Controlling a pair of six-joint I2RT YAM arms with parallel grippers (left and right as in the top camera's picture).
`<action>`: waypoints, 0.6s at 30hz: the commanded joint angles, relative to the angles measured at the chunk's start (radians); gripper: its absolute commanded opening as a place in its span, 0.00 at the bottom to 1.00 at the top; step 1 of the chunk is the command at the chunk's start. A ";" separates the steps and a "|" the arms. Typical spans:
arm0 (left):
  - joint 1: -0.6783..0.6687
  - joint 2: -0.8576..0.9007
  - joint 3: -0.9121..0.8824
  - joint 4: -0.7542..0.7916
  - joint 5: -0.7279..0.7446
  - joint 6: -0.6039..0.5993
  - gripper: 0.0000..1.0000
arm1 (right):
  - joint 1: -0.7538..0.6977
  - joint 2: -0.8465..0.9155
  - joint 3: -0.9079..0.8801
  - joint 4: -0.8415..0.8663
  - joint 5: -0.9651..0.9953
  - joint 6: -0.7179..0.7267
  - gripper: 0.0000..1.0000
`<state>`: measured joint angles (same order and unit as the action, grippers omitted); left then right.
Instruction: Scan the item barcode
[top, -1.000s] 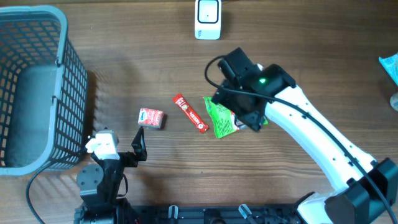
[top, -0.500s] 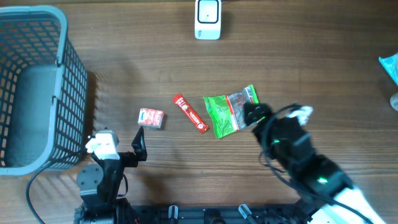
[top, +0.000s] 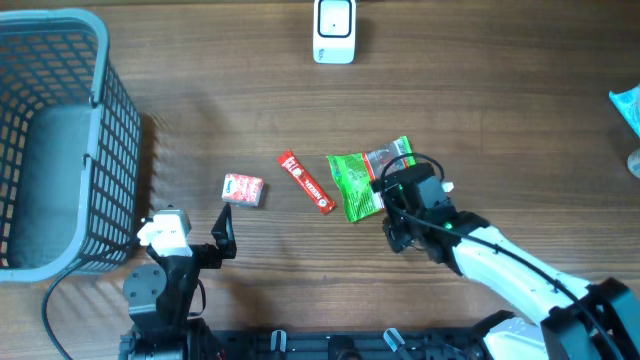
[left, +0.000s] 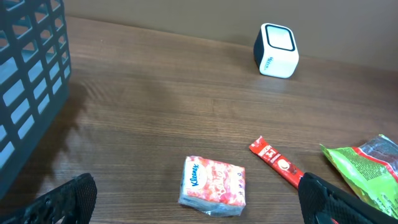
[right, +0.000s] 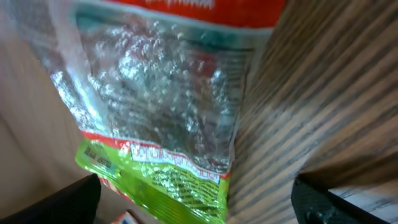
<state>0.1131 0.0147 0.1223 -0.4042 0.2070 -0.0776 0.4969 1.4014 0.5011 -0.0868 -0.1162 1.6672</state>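
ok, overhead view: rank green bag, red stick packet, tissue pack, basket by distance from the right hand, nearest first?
From the right hand:
1. green bag, right at its tips.
2. red stick packet, left of the bag.
3. tissue pack, farther left.
4. basket, far left.

Wooden table, brown grain running left to right. A grey plastic basket stands at the far left corner. A small white scanner sits upright at the far edge, about midway along it. Three items lie in a row near the middle of the table, all apart from one another: a tissue pack to the left, a red sachet lying at an angle, and a green packet to the right. A blue wrapper lies at the right edge, cut off from view.
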 joint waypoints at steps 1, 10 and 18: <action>0.000 -0.006 -0.003 0.003 0.002 -0.009 1.00 | -0.016 0.107 -0.060 -0.013 0.002 0.061 1.00; 0.000 -0.006 -0.003 0.003 0.002 -0.009 1.00 | -0.053 0.198 -0.060 0.091 -0.038 -0.067 1.00; 0.000 -0.006 -0.003 0.003 0.002 -0.009 1.00 | -0.053 0.198 -0.071 -0.077 0.309 0.098 1.00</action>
<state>0.1131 0.0147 0.1223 -0.4042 0.2073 -0.0772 0.4549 1.4979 0.5583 -0.0624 -0.1490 1.7584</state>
